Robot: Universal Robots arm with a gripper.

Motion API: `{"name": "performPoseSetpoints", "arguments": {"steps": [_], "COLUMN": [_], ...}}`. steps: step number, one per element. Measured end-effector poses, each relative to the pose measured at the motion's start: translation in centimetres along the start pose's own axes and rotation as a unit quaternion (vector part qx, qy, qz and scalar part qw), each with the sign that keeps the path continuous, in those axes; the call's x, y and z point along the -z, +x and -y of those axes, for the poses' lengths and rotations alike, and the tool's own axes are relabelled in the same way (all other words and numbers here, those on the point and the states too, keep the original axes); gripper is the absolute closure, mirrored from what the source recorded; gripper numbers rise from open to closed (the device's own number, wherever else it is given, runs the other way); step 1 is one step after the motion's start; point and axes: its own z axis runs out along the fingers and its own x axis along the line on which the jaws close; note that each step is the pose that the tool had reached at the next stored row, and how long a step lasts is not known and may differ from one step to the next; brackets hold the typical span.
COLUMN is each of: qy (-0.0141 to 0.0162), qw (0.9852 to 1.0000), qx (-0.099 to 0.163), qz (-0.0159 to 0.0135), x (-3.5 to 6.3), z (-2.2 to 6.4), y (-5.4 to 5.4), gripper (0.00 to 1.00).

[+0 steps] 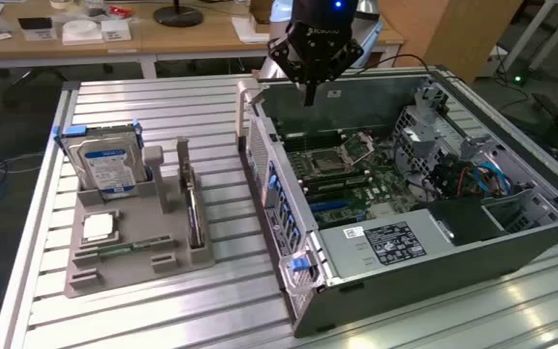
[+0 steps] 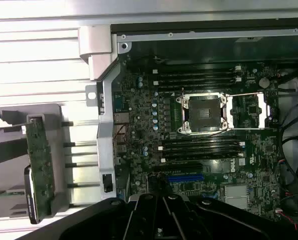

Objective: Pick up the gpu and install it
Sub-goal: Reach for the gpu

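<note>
The gpu [image 1: 194,211] stands on edge in a grey holder [image 1: 134,273] on the table, its silver bracket pointing up. In the wrist view the gpu [image 2: 38,167] shows as a green-edged card outside the computer case. My gripper [image 1: 308,99] hangs shut and holds nothing, above the far end of the open case [image 1: 453,265], well apart from the gpu. The gripper [image 2: 161,205] sits over the motherboard [image 2: 149,125], well clear of a blue expansion slot [image 2: 185,177].
The holder also carries a blue-labelled hard drive [image 1: 110,163], a processor chip [image 1: 98,227] and a narrow memory stick [image 1: 124,247]. Inside the case are an empty processor socket [image 2: 205,114], drive cages and cables [image 1: 482,178]. A wooden desk [image 1: 163,40] stands behind the slatted metal table [image 1: 163,320].
</note>
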Motion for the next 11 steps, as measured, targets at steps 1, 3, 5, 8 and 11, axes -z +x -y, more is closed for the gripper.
{"name": "performPoseSetpoints", "arguments": {"steps": [1,3,5,8,11], "qy": [0.0,0.0,0.0,0.0,0.0], "qw": [1.0,1.0,1.0,1.0,1.0], "qx": [0.0,0.0,0.0,0.0,0.0], "qz": [0.0,0.0,0.0,0.0,0.0], "x": [0.0,0.0,0.01,0.01,0.03], "z": [0.0,0.0,0.02,0.05,0.09], "y": [0.02,0.08,0.21,0.53,0.96], "gripper": [0.89,0.89,0.89,0.89,0.89]}}
